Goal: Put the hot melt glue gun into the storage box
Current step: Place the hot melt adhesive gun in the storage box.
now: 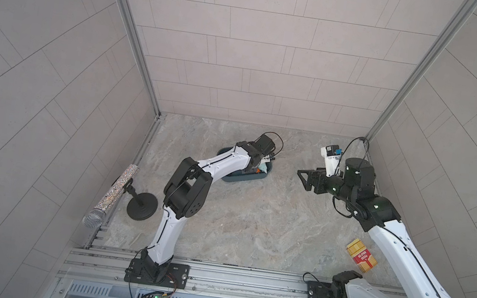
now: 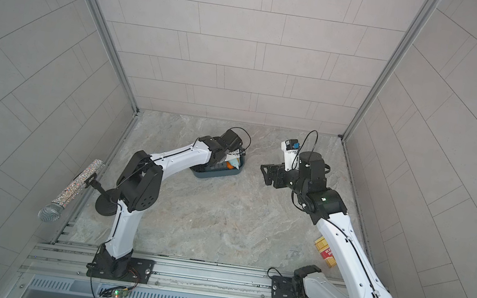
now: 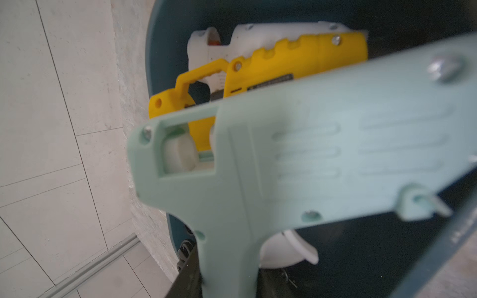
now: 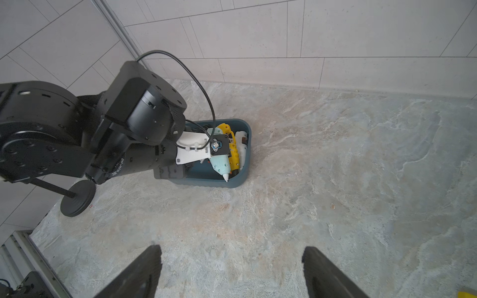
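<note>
Gripping the mint glue gun by its handle, the left gripper held it lengthwise over the storage box, while the right gripper, spread empty, sat well apart.

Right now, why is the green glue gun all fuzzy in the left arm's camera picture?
Left wrist view: the mint glue gun sits very close to the lens, so it blurs; the yellow glue gun behind looks sharper. Right wrist view: the right fingers are blurry too.
</note>
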Available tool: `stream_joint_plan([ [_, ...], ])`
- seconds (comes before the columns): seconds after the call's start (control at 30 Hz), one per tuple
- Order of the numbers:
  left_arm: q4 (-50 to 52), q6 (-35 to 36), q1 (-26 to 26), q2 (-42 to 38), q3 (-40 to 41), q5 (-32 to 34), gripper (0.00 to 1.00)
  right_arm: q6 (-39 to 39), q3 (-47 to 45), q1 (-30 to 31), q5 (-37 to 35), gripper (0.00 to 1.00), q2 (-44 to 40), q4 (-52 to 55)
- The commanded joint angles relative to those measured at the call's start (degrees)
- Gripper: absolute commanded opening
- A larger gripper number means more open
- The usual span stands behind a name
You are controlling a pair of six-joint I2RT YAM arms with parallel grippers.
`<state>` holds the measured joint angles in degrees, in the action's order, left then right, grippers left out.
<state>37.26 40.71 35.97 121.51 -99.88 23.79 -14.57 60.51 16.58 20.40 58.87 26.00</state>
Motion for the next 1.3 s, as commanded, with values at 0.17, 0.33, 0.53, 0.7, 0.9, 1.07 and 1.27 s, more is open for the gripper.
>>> stream_joint_plan([
  [0.17,-2.79,3.39,-1.73,2.32,-0.55,5.64,0.1,1.87,4.14,1.63,-1.29,0.9,1.93,1.31],
  [0.33,-3.3,3.17,-3.3,1.58,-1.2,6.16,0.08,1.96,4.88,2.53,-1.41,0.9,2.77,1.33],
  [0.53,-3.24,1.63,-4.3,-0.29,-1.13,4.35,0.05,1.64,4.98,2.57,-1.68,0.9,2.75,1.29],
  [0.7,-3.57,-1.13,-4.83,-0.68,-2.31,2.93,0.04,1.54,5.26,2.54,-2.09,0.9,2.57,1.31],
  [0.9,-3.94,-4.9,-5.75,-0.69,-4.19,3.82,0.04,1.36,5.64,2.45,-2.67,0.9,2.34,1.63],
  [1.07,-4.83,-4.35,-5.79,0.16,-3.47,5.59,0.04,1.03,6.14,2.44,-2.66,0.89,2.33,1.77],
  [1.27,-5.64,-2.63,-4.85,1.98,-1.87,6.04,0.05,1.12,6.25,2.49,-2.43,0.89,2.39,2.0],
])
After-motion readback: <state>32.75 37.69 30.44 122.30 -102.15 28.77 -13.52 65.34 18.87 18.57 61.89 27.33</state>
